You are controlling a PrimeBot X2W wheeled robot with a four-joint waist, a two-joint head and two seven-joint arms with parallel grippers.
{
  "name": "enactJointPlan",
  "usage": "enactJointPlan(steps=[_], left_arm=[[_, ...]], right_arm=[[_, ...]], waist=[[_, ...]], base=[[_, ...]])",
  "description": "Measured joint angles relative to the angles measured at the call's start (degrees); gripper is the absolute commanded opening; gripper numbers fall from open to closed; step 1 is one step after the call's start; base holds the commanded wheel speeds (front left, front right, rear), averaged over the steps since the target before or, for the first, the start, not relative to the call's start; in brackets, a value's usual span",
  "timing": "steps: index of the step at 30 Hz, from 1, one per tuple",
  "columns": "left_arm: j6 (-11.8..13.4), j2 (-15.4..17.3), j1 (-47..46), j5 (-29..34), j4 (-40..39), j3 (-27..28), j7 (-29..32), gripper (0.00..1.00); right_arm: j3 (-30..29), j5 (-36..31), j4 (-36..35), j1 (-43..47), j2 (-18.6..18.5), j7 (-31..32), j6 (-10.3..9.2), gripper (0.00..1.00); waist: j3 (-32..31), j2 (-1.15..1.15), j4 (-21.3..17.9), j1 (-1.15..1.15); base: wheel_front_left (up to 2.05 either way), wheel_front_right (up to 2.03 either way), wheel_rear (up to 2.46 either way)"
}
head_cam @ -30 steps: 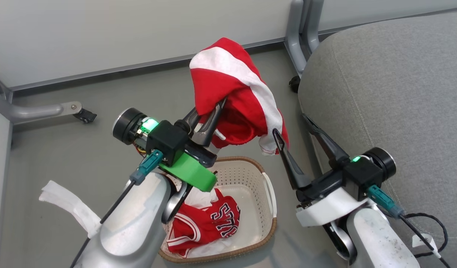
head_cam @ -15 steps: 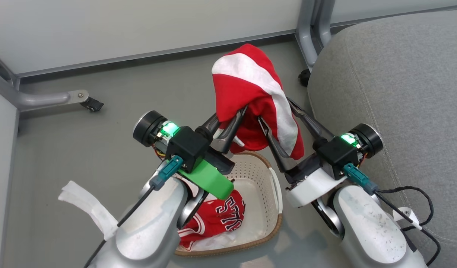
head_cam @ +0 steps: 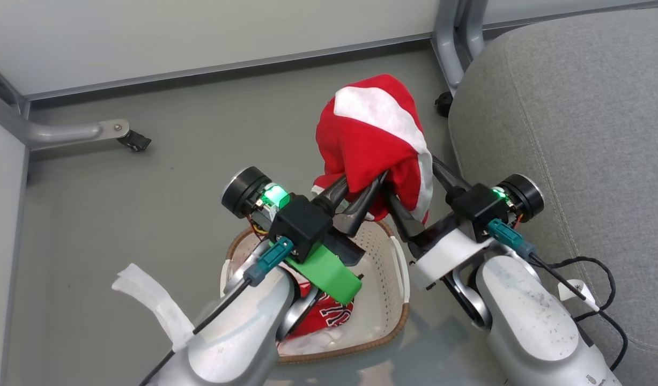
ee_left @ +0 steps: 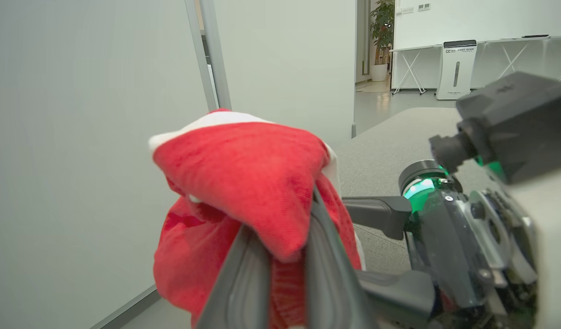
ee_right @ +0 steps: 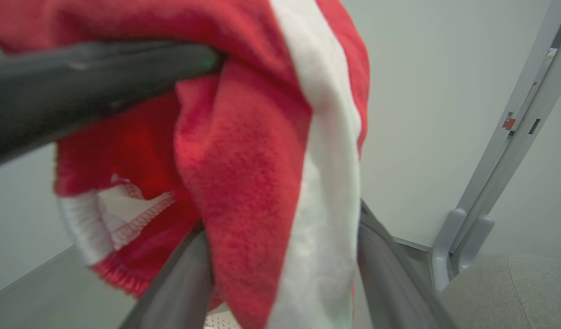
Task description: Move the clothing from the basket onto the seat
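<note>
Right gripper (head_cam: 409,174) closer, jaws under garment (head_cam: 371,128).

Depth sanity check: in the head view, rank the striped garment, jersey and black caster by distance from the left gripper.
1. striped garment: pinched in the left gripper, touching it.
2. jersey: below the gripper, inside the basket.
3. black caster: far off toward the view's left, on a grey frame leg.

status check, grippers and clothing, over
Left gripper shut on striped garment, above basket. Right gripper open, astride same cloth. Jersey in basket. Nothing seen between garment and seat.
</note>
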Motion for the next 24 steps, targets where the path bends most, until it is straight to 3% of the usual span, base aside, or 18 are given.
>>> enactJointPlan(steps=[2,3,4,5,23,24], left_arm=[[0.00,-0.12,0.00,-0.19,0.05,-0.31,0.00,0.00],[0.00,-0.13,0.00,-0.36,0.13,-0.37,0.00,0.00],[0.00,-0.14,0.00,-0.42,0.26,-0.40,0.00,0.00],[0.00,-0.14,0.00,-0.45,0.35,-0.41,-0.01,0.00],[0.00,-0.14,0.03,-0.53,1.37,0.03,-0.01,0.00],[0.00,-0.14,0.04,-0.51,1.40,0.24,-0.01,0.45]], right_arm=[[0.12,0.52,0.18,-0.13,0.01,0.00,0.00,1.00],[0.26,0.92,0.27,-0.14,0.02,0.00,0.00,0.44],[0.44,1.16,0.55,-0.14,0.01,0.00,0.00,0.07],[0.53,1.40,0.82,-0.14,0.02,0.00,0.00,0.00],[-0.14,2.75,0.93,0.08,0.01,0.00,0.00,0.00],[-0.23,2.76,0.97,0.09,0.02,0.00,0.00,0.00]], waist=[[0.15,0.00,0.06,0.00],[0.23,0.00,0.08,0.00],[0.29,0.00,0.08,0.00],[0.33,0.00,0.06,0.00],[-0.06,0.00,0.09,0.00],[-0.07,0.00,0.13,0.00]], base=[[0.00,0.00,0.00],[0.00,0.00,0.00],[0.00,0.00,0.00],[0.00,0.00,0.00],[0.00,0.00,0.00],[0.00,0.00,0.00]])
